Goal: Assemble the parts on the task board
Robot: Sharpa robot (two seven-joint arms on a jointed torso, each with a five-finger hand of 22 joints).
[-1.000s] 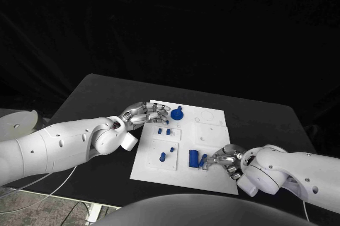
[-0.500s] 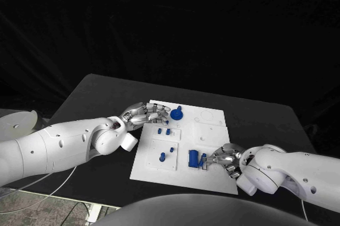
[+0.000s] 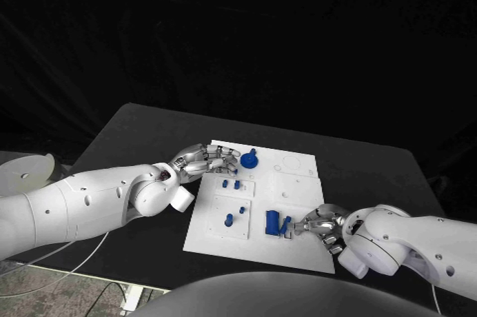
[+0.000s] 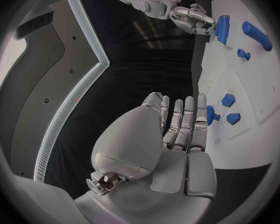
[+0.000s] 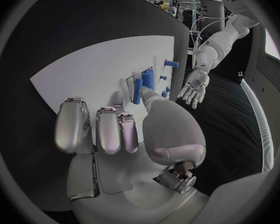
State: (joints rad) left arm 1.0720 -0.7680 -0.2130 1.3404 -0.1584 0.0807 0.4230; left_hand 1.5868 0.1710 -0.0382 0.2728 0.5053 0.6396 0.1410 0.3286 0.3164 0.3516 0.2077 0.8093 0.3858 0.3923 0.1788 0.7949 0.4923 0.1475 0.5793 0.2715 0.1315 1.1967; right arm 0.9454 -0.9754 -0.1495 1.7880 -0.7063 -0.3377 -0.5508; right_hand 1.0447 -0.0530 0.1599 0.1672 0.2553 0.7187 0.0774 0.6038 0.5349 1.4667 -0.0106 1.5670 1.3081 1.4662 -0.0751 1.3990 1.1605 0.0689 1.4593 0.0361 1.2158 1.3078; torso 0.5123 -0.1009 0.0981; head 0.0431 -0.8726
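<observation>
The white task board (image 3: 298,193) lies mid-table. At its far left corner stands a round blue part (image 3: 249,160), with my left hand (image 3: 204,158) just beside it. In the left wrist view that hand (image 4: 177,134) is stretched flat and holds nothing, its fingertips next to the round part (image 4: 211,116). At the board's near right, my right hand (image 3: 318,224) pinches a slim blue part (image 3: 286,225) beside a blue block (image 3: 271,222). The right wrist view shows the slim part (image 5: 138,90) between thumb and a fingertip, with the block (image 5: 147,79) behind it.
Two small blue pegs (image 3: 231,185) stand in the left panel of the board. Two more blue parts (image 3: 229,219) sit in the near-left panel. The black table (image 3: 139,138) has bare room left and right of the board. A white cable (image 3: 69,255) hangs off its near left.
My right arm has drifted slightly right and toward the near edge, its hand staying at the slim blue part. The left hand has not moved.
</observation>
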